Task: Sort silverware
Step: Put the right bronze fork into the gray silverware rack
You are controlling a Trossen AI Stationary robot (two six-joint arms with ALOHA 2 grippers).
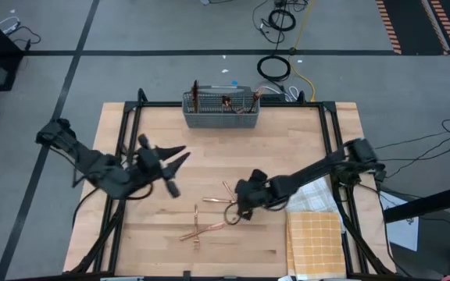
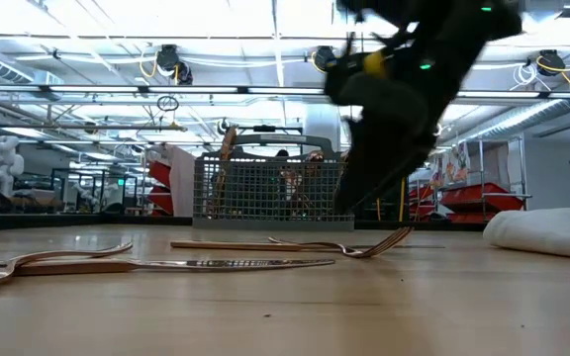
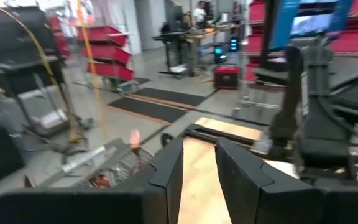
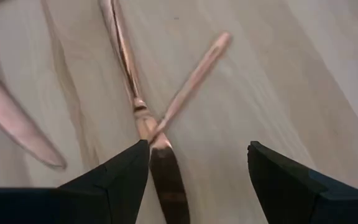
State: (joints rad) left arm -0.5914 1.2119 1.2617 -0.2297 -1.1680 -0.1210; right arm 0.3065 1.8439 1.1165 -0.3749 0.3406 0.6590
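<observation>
Silverware [image 1: 209,218] lies scattered on the near middle of the wooden counter [image 1: 303,148], copper pieces flat on the boards. Two of them cross in an X just left of the right pincer [image 1: 233,213]: one runs left to right, the other runs near to far over it. A few more pieces lie tangled right at that pincer, one slanting away toward the far side. From the right wrist view, a long piece [image 4: 126,68] runs lengthways away from the fingers and a second handle [image 4: 194,78] crosses it at a slant, with the crossing point sitting just ahead of the left finger; the pincer's fingers [image 4: 114,180] stand well apart, low over the counter, holding nothing. More pieces stand upright, heads up, in the grey mesh caddy [image 1: 220,117] at the far edge of the counter, in the middle. The left pincer [image 1: 174,160] hangs over the left part of the counter, well apart from the loose pieces, its fingers [image 3: 166,174] only a narrow gap apart and empty. A checked cloth [image 1: 315,242] lies at the near right corner, beside the right arm.
</observation>
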